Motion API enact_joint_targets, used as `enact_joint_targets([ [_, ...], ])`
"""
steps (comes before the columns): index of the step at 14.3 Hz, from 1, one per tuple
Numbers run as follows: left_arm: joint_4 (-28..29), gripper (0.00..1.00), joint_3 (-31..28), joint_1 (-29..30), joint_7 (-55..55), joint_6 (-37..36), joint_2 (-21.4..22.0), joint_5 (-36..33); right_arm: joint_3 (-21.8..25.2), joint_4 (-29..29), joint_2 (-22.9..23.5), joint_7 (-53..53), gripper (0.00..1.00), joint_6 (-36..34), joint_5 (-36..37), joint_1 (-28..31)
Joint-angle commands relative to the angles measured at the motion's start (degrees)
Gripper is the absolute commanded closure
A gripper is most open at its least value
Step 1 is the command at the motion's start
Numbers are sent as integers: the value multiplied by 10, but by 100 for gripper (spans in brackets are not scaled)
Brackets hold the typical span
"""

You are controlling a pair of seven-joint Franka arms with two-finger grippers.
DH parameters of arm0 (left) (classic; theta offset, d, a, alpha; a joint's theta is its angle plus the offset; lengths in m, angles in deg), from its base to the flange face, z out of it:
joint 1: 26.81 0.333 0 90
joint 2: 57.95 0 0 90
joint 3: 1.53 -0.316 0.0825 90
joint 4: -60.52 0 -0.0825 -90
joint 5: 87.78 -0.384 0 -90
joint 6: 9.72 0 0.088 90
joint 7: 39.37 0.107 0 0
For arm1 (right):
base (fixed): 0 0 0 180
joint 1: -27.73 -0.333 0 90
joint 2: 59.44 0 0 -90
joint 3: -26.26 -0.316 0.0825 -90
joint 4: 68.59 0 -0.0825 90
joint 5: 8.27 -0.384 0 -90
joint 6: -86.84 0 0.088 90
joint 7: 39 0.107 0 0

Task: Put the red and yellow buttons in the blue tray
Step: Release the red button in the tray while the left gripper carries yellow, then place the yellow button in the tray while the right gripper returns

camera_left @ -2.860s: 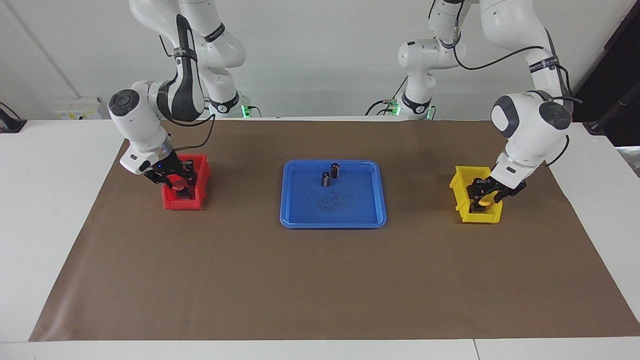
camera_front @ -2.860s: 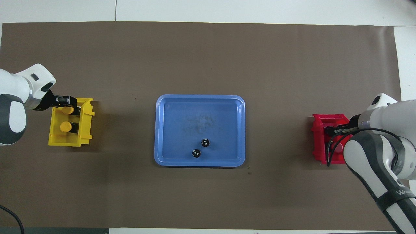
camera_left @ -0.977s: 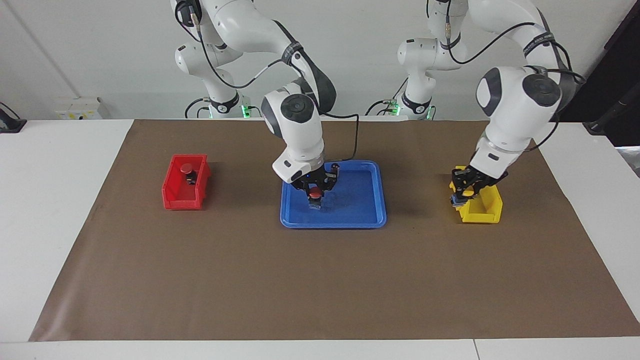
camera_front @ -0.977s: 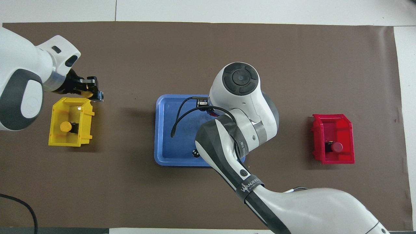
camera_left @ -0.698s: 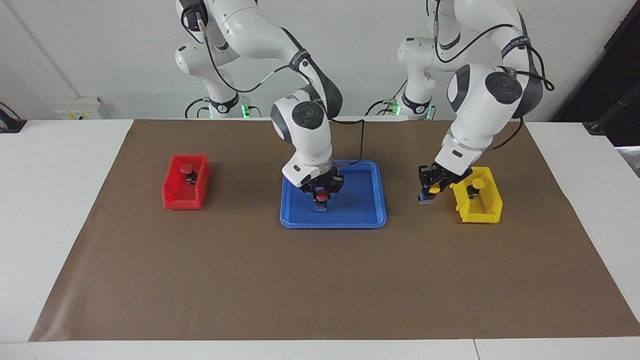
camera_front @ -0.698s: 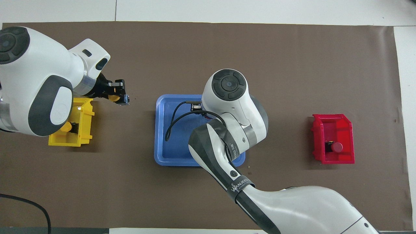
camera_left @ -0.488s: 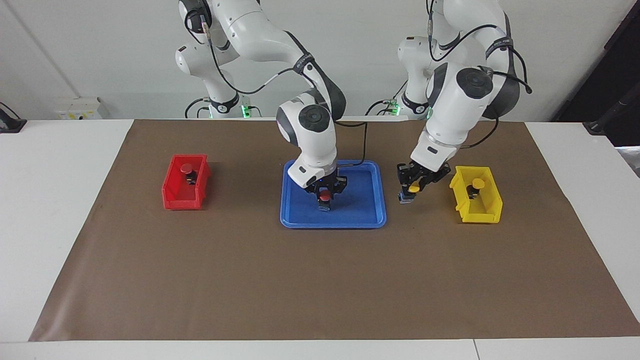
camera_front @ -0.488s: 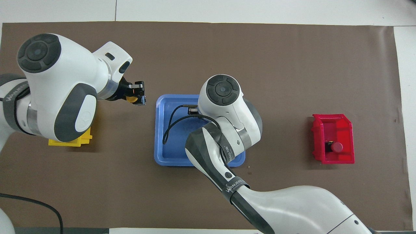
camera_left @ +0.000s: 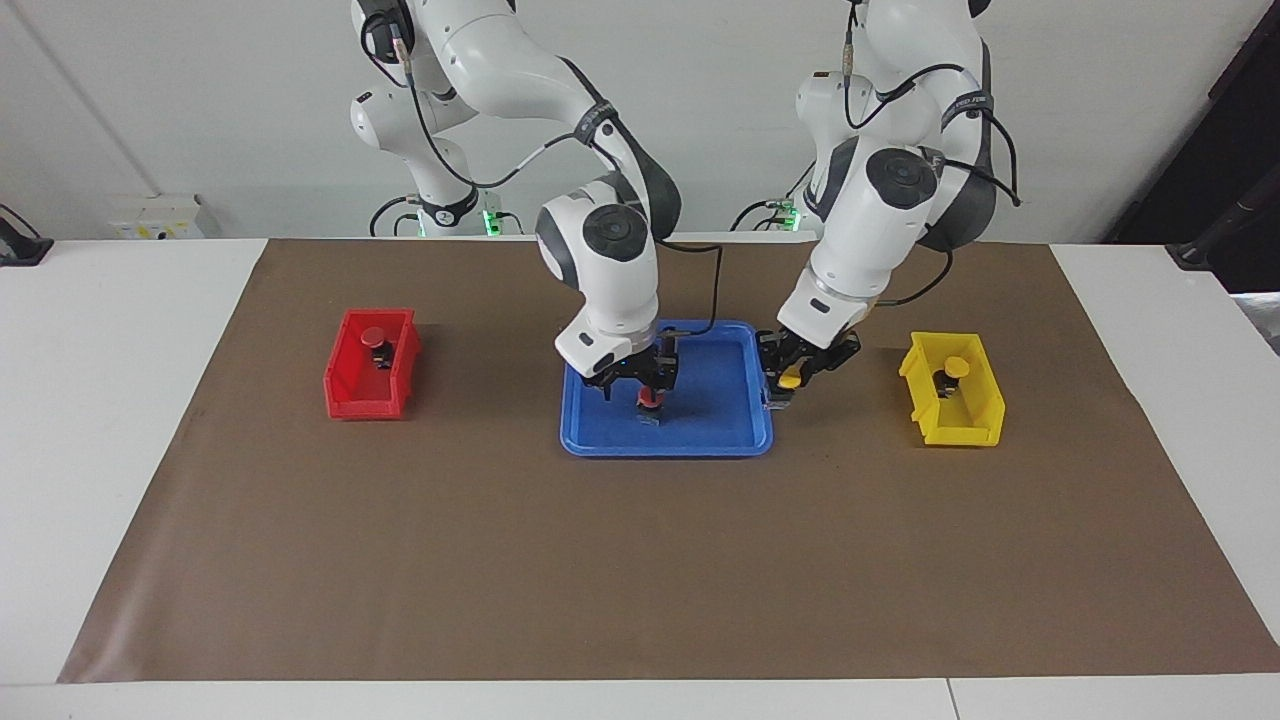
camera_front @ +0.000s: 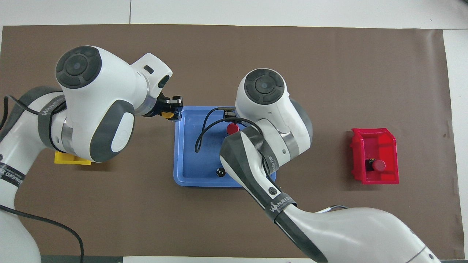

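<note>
The blue tray lies mid-table. My right gripper hangs low over it, open, and a red button stands on the tray floor just under its fingertips. At the rim of the tray's end toward the left arm, my left gripper is shut on a yellow button held in the air. Another red button sits in the red bin. A second yellow button sits in the yellow bin.
One small dark cylinder stands in the tray on the side nearer the robots; the right arm covers much of the tray from above. The left arm hides most of the yellow bin in the overhead view. Brown paper covers the table.
My left gripper carried the yellow button from inside the yellow bin to the tray's rim. My right gripper opened, leaving the red button standing on the tray.
</note>
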Motion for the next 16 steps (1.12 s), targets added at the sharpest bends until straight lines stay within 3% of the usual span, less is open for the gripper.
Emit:
enact_joint_targets([
  [1,0,98,-9,-42,-31,23,-24,10,-6,-113,-138,-138,31,-28,3,112],
  [4,-1,98,-10,-62,-49,40,-30,9,-6,-247,-249,-259,31,-32,3,221],
  [6,-1,98,-10,-72,-60,40,-39,6,-6,-295,-283,-319,31,-36,3,279],
  [8,-1,98,-11,-79,-61,41,-49,3,-7,-336,-303,-383,32,-29,3,332],
  [12,-1,98,-11,-96,-86,70,-87,-19,-6,-391,-311,-405,35,6,39,358],
  [16,2,98,-12,-95,-85,72,-93,-23,-8,-438,-316,-388,38,73,40,359],
])
